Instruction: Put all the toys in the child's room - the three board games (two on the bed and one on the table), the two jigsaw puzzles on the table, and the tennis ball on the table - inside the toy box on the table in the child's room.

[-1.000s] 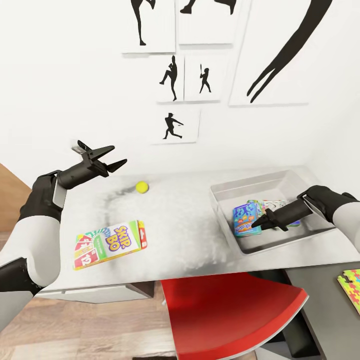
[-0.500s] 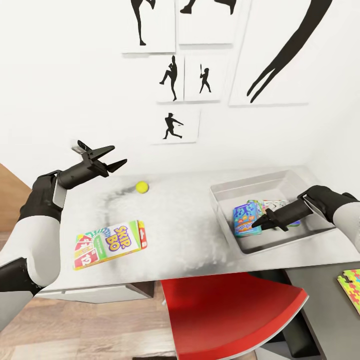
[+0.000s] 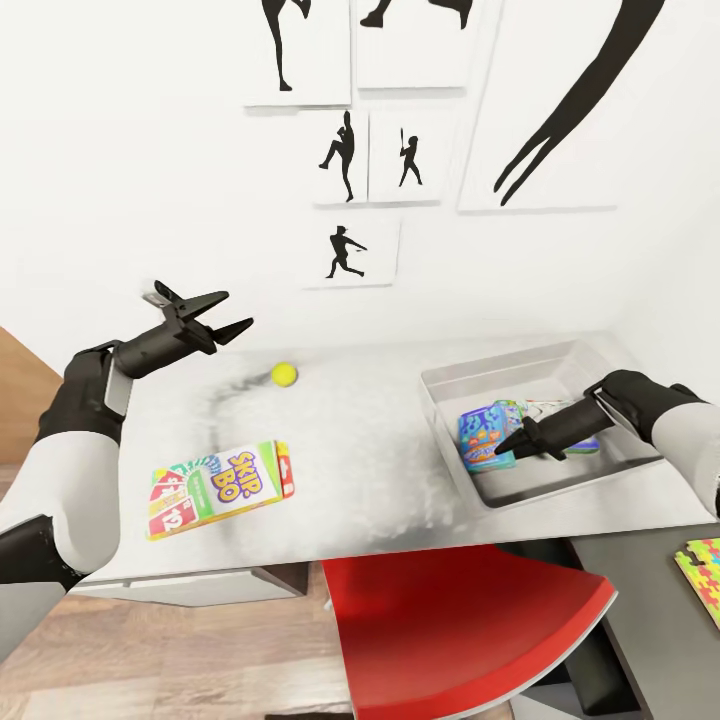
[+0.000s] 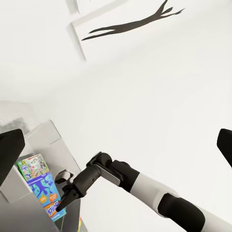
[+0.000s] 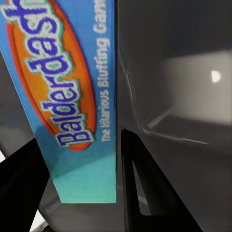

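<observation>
Under both your arms runs the long light grey-white desk top (image 3: 370, 440), with a red chair seat (image 3: 460, 620) tucked at its near edge. Your right claw (image 3: 512, 443) sits low inside the shallow light grey toy box (image 3: 500, 375), which stands on the desk's right end. Its fingers look close together in the head view, but the right wrist view shows a gap between them with the blue box's edge lying there, so you cannot tell whether it grips.

The white, green and red SKIP-BO box (image 3: 221, 489) lies flat on the desk, below and just right of your left claw (image 3: 232, 315) and well apart from it. That claw hovers above the desk's left end with its two fingers spread and nothing between them.

The small blue Balderdash box (image 3: 482, 437) lies in the tray at your right claw's tip, overlapping the pale green multicoloured box (image 3: 512, 412) behind it. A corner of a bright jigsaw mat (image 3: 703, 575) shows on the lower side unit, below that arm.

The small yellow-green tennis ball (image 3: 284, 374) rests on the desk just right of and below your left claw.
</observation>
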Controlling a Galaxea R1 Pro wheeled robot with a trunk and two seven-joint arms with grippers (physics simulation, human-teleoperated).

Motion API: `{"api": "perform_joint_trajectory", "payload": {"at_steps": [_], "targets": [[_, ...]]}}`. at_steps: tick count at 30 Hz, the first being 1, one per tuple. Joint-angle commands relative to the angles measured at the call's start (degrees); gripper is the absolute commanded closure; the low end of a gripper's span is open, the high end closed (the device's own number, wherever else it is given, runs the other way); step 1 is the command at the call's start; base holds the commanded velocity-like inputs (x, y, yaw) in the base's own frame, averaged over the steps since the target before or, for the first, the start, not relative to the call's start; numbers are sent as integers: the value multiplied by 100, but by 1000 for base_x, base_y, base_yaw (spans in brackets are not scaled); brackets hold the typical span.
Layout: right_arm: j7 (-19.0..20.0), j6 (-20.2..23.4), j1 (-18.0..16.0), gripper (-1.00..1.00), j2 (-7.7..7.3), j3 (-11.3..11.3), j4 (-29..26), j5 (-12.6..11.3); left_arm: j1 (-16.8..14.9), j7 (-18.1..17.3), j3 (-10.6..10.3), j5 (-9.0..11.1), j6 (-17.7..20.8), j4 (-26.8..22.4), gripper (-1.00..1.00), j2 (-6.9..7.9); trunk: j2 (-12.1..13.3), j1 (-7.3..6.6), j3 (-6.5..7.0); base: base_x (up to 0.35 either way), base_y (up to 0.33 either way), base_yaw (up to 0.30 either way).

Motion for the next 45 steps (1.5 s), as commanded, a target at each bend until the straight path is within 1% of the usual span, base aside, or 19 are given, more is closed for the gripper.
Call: {"api": "perform_joint_trajectory", "payload": {"at_steps": [1, 11, 12, 23, 45], "targets": [[22, 40, -7, 100, 3, 28, 11, -26, -5, -29, 2, -13, 61, 1, -100, 2, -10, 3, -9, 0, 0, 0], [21, 43, -3, 100, 18, 29, 112, -26, -5, -29, -13, -13, 61, 1, -100, 3, -10, 3, -9, 0, 0, 0], [21, 44, -3, -100, 17, 29, 119, -26, -5, -29, -14, -13, 61, 1, -100, 3, -10, 3, -9, 0, 0, 0], [21, 45, -1, -100, 40, 25, 191, -26, -5, -29, -16, -13, 61, 1, -100, 0, -10, 3, -9, 0, 0, 0], [21, 45, -4, -100, 9, 25, 200, -26, -5, -29, -16, -14, 61, 1, -100, -4, -10, 3, -9, 0, 0, 0]]}}
